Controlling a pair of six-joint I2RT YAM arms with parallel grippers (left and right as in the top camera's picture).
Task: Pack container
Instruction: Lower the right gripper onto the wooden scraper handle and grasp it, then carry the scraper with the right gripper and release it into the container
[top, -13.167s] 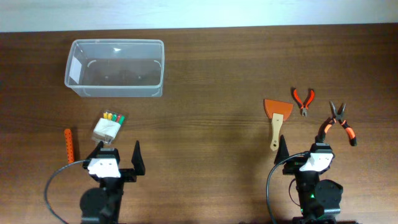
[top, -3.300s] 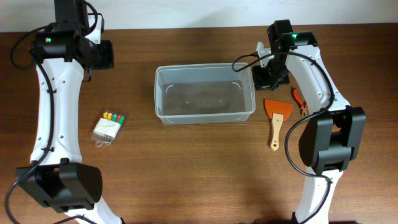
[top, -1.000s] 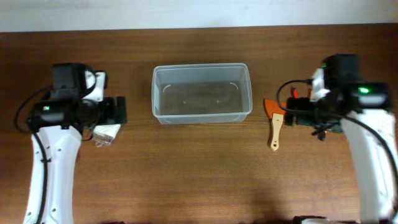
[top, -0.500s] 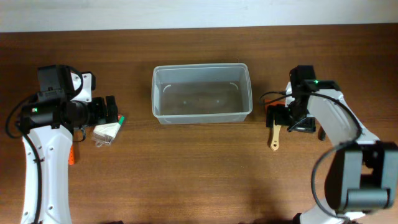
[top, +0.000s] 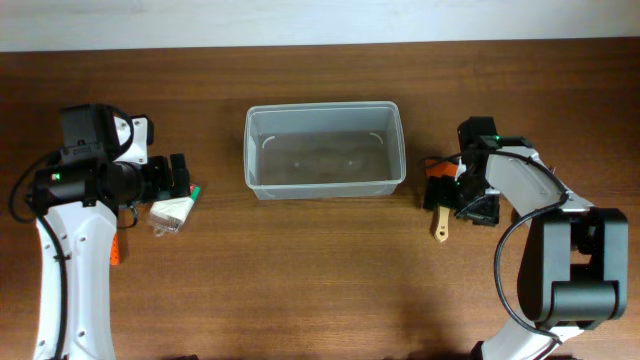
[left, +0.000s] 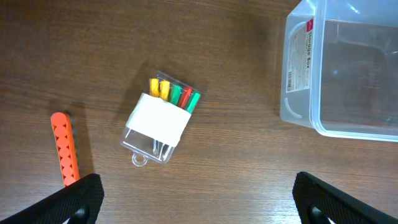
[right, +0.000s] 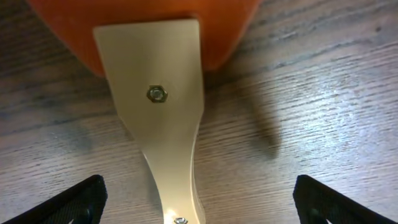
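The clear plastic container (top: 325, 150) stands empty at the table's middle back; its left end shows in the left wrist view (left: 336, 74). My left gripper (top: 178, 176) is open and empty, hovering above a pack of coloured screwdrivers (top: 172, 211) (left: 160, 121); its fingertips (left: 199, 205) frame bare table below the pack. My right gripper (top: 440, 190) is open and low over an orange scraper with a wooden handle (top: 440, 228). In the right wrist view the fingertips (right: 199, 199) stand either side of the handle (right: 163, 118), not touching it.
An orange perforated strip (top: 117, 248) (left: 64, 149) lies left of the screwdriver pack. The scraper's orange blade (right: 143, 25) points toward the back of the table. The right arm covers the table area right of the scraper.
The container was shifted from the back left to the middle earlier. In the last half second my right gripper sank closer over the scraper; the left arm stayed put.
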